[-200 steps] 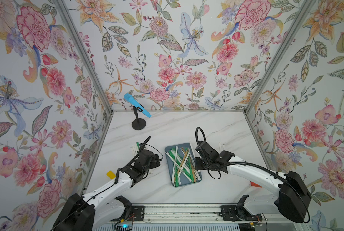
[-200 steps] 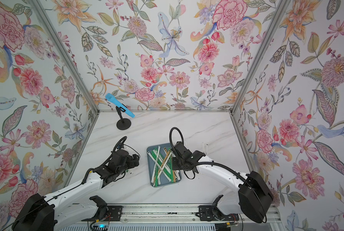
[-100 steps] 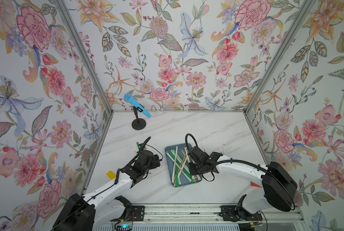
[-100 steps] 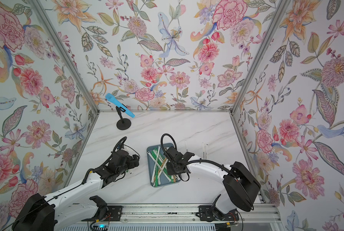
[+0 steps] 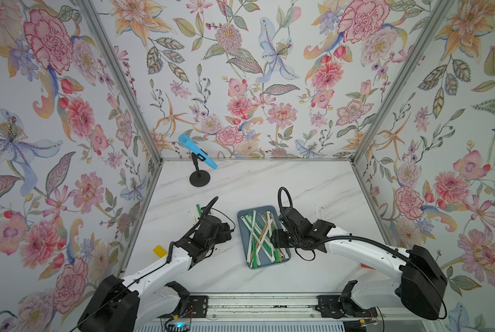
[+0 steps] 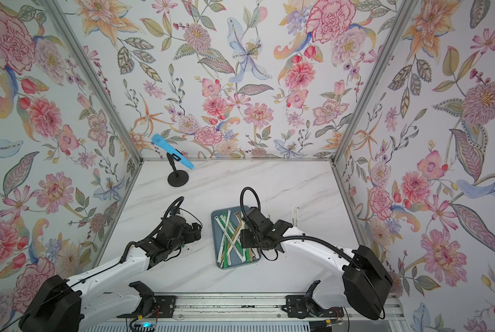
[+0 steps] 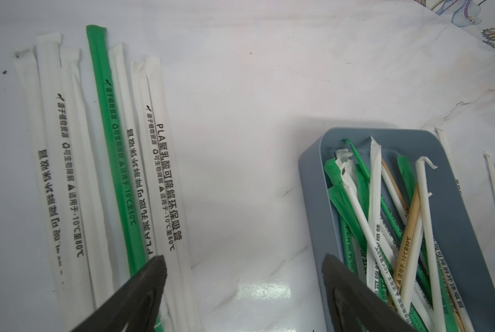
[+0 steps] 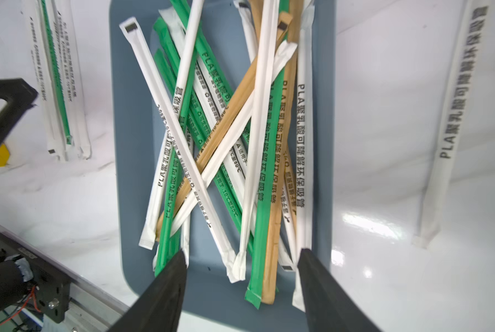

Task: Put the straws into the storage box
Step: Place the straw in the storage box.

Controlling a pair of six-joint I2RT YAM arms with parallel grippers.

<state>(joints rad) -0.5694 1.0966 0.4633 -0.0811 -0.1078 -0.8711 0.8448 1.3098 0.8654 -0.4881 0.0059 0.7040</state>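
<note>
in both top views the storage box lies on the white marble surface, a little below the middle of the frame. many straws in green, white and brown wrappers lie crossed inside it.

the right arm comes from the lower right corner, makes an arch and reaches to the left, with its wrist over the right rim of the box. in the right wrist view the right claw hangs over the pile with its jaws apart and nothing between them.

the left arm rises from the lower left, and its wrist is bent just left of the box. the left claw is wide open and empty, over bare surface between the box and a row of loose straws, which lie side by side.

a few more white straws lie on the surface to the right of the box.
</note>
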